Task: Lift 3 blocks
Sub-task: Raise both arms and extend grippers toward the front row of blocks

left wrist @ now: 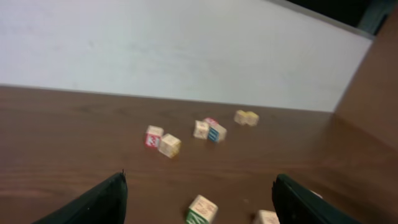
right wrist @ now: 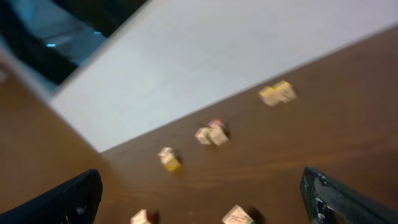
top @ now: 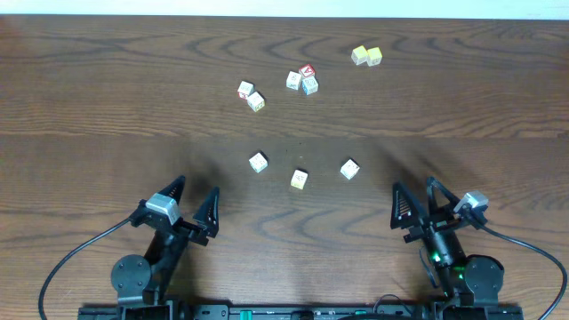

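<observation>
Three cream-white blocks lie apart in a loose row at mid-table: the left one (top: 258, 162), the middle one (top: 299, 179) and the right one (top: 349, 169). My left gripper (top: 194, 197) hovers open, near and to the left of the row, with nothing between its fingers. In the left wrist view two blocks (left wrist: 202, 209) (left wrist: 266, 218) sit low in the frame, ahead of the open left gripper (left wrist: 200, 183). My right gripper (top: 415, 191) stands open, near and to the right of the row. Its wrist view shows two blocks (right wrist: 237, 216) (right wrist: 142, 217) ahead of the open, empty right gripper (right wrist: 200, 177).
Farther back lie other cubes: a pair (top: 251, 95) at left, a cluster of three with red and blue faces (top: 303, 79) in the middle, and two yellow-green cubes (top: 366, 56) at right. A white wall (left wrist: 186, 50) rises behind the table's far edge.
</observation>
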